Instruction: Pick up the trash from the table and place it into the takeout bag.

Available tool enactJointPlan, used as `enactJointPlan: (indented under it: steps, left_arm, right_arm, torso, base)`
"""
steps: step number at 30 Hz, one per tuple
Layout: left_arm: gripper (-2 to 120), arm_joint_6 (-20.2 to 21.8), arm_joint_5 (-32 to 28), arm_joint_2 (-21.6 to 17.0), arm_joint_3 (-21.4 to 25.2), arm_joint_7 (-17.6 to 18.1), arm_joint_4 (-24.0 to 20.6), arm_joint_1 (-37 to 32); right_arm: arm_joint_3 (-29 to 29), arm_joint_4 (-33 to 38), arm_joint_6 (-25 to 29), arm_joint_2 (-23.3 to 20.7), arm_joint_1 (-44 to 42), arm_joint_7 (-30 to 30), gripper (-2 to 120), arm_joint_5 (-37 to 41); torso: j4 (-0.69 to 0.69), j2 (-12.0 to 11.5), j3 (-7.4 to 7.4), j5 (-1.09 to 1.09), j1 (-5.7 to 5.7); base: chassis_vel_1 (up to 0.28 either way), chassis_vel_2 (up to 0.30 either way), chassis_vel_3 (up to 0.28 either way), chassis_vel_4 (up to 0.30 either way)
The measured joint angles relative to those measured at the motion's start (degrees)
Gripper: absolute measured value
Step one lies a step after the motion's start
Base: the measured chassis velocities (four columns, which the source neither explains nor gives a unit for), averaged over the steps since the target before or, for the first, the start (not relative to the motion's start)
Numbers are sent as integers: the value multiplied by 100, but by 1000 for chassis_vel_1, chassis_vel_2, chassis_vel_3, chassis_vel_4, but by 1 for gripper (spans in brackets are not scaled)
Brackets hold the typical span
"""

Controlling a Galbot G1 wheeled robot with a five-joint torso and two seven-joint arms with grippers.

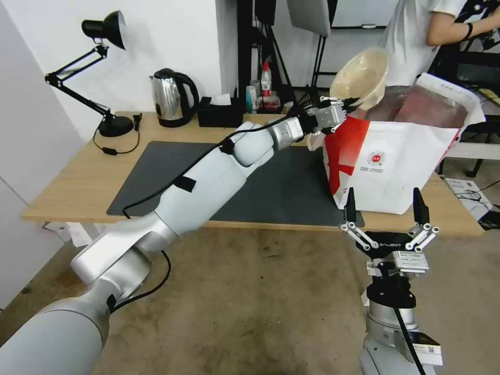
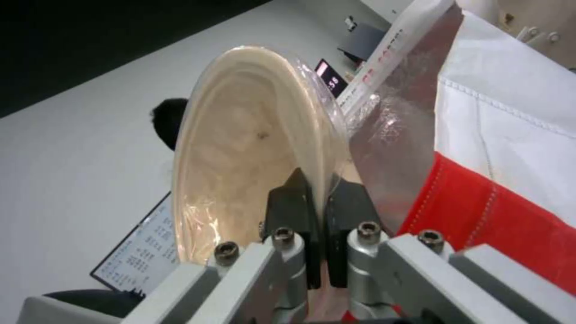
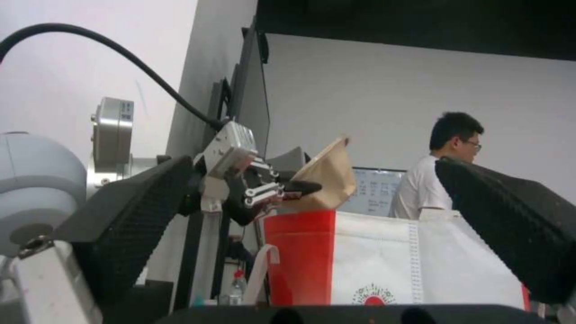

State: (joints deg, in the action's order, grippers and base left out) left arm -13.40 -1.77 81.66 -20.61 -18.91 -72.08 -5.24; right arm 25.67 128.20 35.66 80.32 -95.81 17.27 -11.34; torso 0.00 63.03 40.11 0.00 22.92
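The left gripper [image 1: 333,112] reaches across the table [image 1: 78,182] and pinches the rim of the round beige bowl [image 1: 360,78], its two black fingers narrowed onto the thin edge. The bowl is tipped on edge, its open face turned away from the bag, and it hangs in the air at the near-left corner of the takeout bag [image 1: 401,161], just above the rim. From the gripper, the bowl lies at about one o'clock and the bag's open mouth at about three o'clock, and in my judgement the coming move is to open and let go of the bowl right here.

In the left wrist view the black fingers [image 2: 291,207] clamp the bowl's lip [image 2: 252,148], with the bag's silver foil lining [image 2: 396,148] just beside it.

The right gripper [image 1: 384,211] waits low at the table's near edge, at about six o'clock from the bag, fingers spread wide and holding nothing. The right gripper is plainly the nearer one.

Writing: the right gripper's body carries the word GALBOT. The bag's white front bears a small round red logo [image 1: 375,158] with lines of dark text under it, too small to read.

A steel kettle [image 1: 169,97] and a black tissue box [image 1: 220,112] stand at the table's far edge, at about nine o'clock from the bowl.
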Motion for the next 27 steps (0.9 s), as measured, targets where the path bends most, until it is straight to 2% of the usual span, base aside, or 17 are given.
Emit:
enactJointPlan:
  steps: [15,18,20,22,23,24,27]
  left_arm:
    - [0,-83,13,34,-30,19,104,1]
    - [1,-90,20,22,-64,150,105,1]
    - [4,-91,21,19,-68,165,104,1]
    - [15,-98,18,5,-83,181,101,2]
    - [15,-98,18,5,-83,181,101,2]
    - [21,-98,-22,-9,-100,181,93,2]
    - [33,-14,-430,-68,-220,114,53,35]
  right_arm:
    - [-13,-10,6,12,33,0,100,11]
    - [-15,-16,6,14,41,0,100,12]
    - [-16,-16,6,15,41,0,100,12]
    - [-16,-18,6,19,43,1,100,13]
    - [-16,-18,6,19,43,1,100,13]
    - [-16,-18,6,23,45,2,100,15]
    - [-14,-18,6,39,50,5,100,18]
  torso:
    - [0,-1,0,0,0]
    - [0,-1,0,0,0]
    - [0,-1,0,0,0]
    - [0,-1,0,0,0]
    - [0,-1,0,0,0]
    - [0,-1,0,0,0]
    - [0,-1,0,0,0]
  base:
    - [0,0,0,0]
    - [0,0,0,0]
    - [0,0,0,0]
    - [0,0,0,0]
    - [0,0,0,0]
    - [0,0,0,0]
    - [0,0,0,0]
